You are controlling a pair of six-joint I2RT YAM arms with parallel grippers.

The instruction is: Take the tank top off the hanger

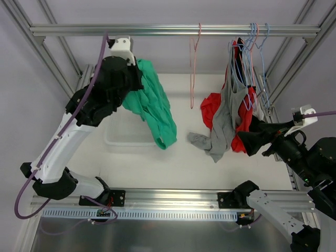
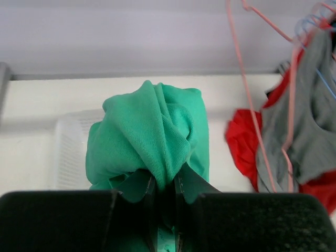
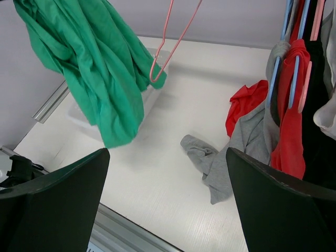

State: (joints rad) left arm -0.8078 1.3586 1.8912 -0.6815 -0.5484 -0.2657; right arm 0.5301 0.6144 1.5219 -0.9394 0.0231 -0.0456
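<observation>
The green tank top (image 1: 155, 107) is off its hanger and hangs bunched from my left gripper (image 1: 135, 73), which is shut on a fold of it high above the table. In the left wrist view the cloth (image 2: 152, 136) is pinched between the jaws of that gripper (image 2: 165, 184). The bare pink hanger (image 1: 194, 68) hangs empty on the rail, to the right of the top; it also shows in the left wrist view (image 2: 252, 89) and the right wrist view (image 3: 173, 42). My right gripper (image 1: 251, 135) is open and empty beside the hanging clothes, its jaws wide apart (image 3: 167, 157).
A white bin (image 1: 118, 137) sits on the table below the green top. A grey garment (image 1: 223, 128) and a red one (image 1: 210, 107) hang from blue and pink hangers (image 1: 257, 37) at the right, trailing onto the table. The metal rail (image 1: 157, 30) crosses the back.
</observation>
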